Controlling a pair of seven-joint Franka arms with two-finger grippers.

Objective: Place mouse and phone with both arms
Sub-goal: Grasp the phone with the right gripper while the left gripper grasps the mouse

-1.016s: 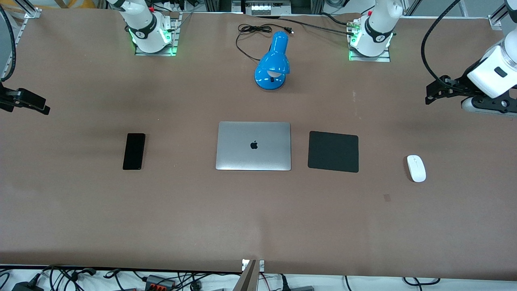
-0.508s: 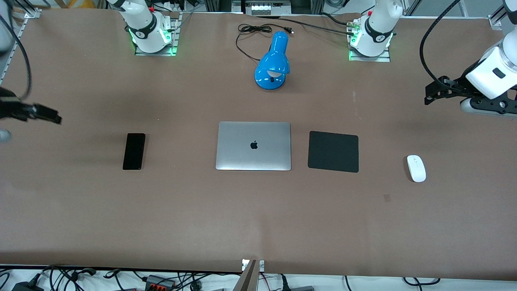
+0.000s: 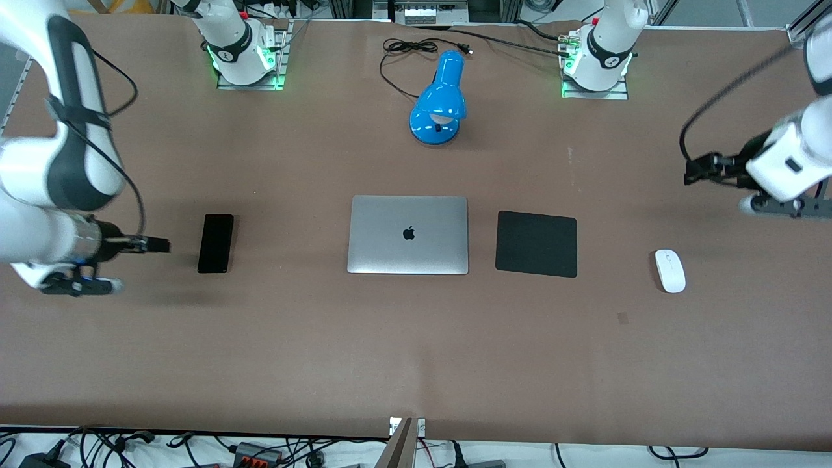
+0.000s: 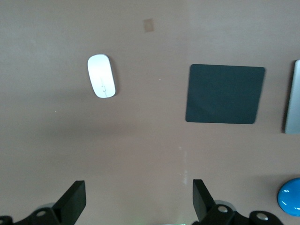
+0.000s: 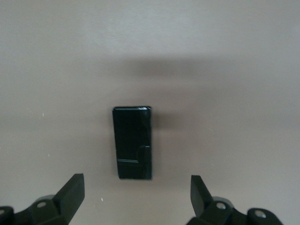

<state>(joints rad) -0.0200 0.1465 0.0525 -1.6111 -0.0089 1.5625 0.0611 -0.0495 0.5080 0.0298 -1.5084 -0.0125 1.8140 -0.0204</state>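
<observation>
Wrist views: both end effectors spread wide, right (image 5: 133,197) near phone (image 5: 133,142) (left (image 4: 136,201) off mouse (image 4: 101,76)).

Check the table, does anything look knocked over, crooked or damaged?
Nothing stands out. The phone, closed laptop, mouse pad and mouse lie flat and apart; the blue lamp stands upright.
</observation>
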